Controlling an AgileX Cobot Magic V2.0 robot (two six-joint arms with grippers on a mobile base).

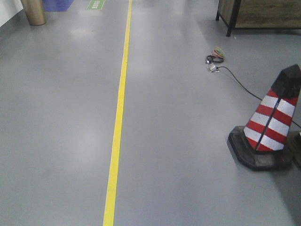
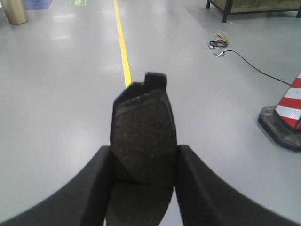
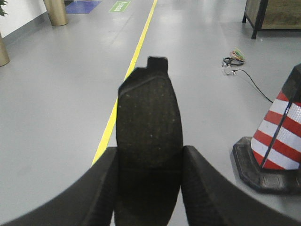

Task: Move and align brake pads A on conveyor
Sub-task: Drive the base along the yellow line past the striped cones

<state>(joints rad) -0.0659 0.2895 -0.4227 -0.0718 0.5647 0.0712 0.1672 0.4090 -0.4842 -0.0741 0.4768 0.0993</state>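
Brake pads in carry
Left end effector point(image 2: 144, 149) and right end effector point(image 3: 149, 149) each clamp a dark grey oblong brake pad point(image 2: 143, 125); keep both level.

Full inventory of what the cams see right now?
floor: one, grey, throughout
line: one, yellow, running up the floor
cone: one, red-white, black base, right
cable: one, black, beyond the cone
cabinet: one, wood, black frame, far right
pot: two, brass, far left
mat: one, blue, far left
sign: one, green, on the floor by the mat
pad: two, dark grey, one per claw
left claw: black, shut on pad
right claw: black, shut on pad
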